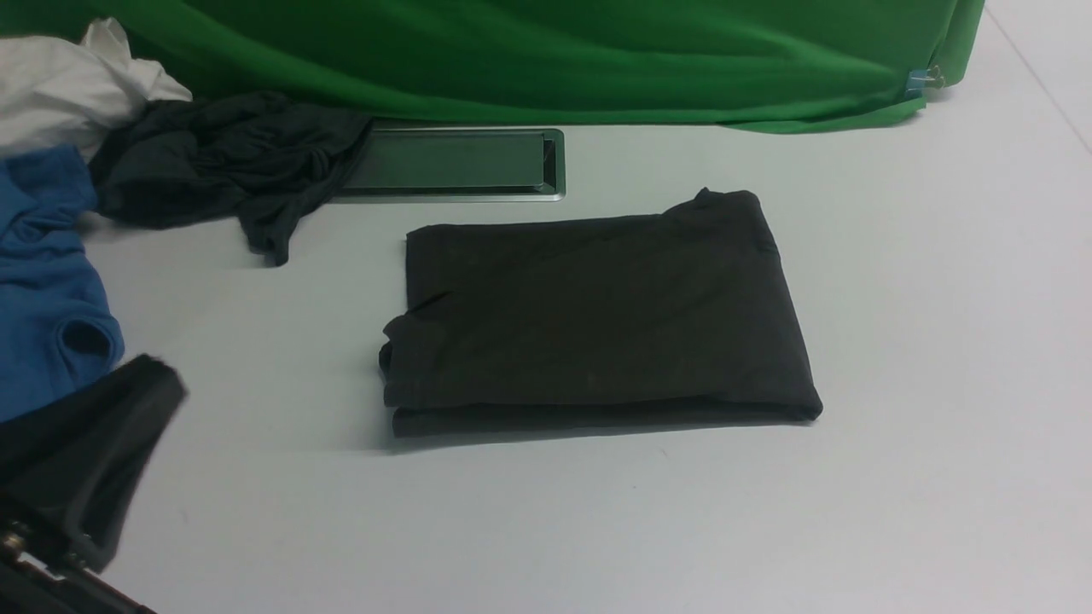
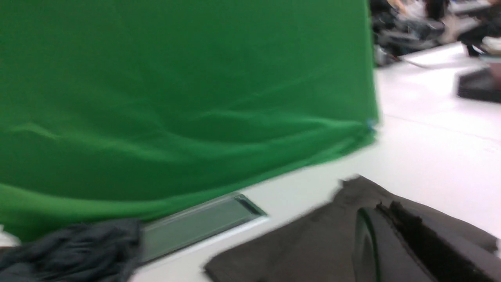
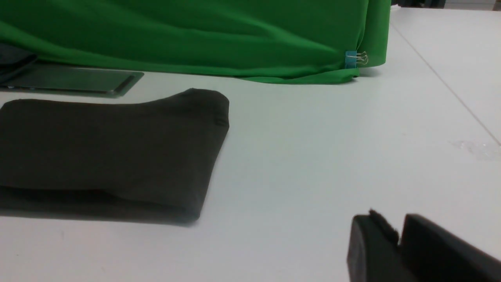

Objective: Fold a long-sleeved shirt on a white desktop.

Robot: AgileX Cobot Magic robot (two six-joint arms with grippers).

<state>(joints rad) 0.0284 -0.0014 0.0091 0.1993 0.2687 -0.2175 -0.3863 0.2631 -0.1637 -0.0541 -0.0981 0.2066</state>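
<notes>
Left gripper [image 1: 128, 426] nearest, low at front left, jaws closed, holding nothing. Right gripper [image 3: 399, 239] only in its wrist view: narrow gap, empty, off the cloth. Long-sleeved shirt [image 1: 597, 315] lies folded mid white desktop [image 1: 896, 512]. Front view alone shows blue shirt [image 1: 43, 290].

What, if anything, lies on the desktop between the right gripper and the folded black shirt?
Nothing visible. In the right wrist view, only bare white desktop separates the right gripper from the long-sleeved shirt.
</notes>
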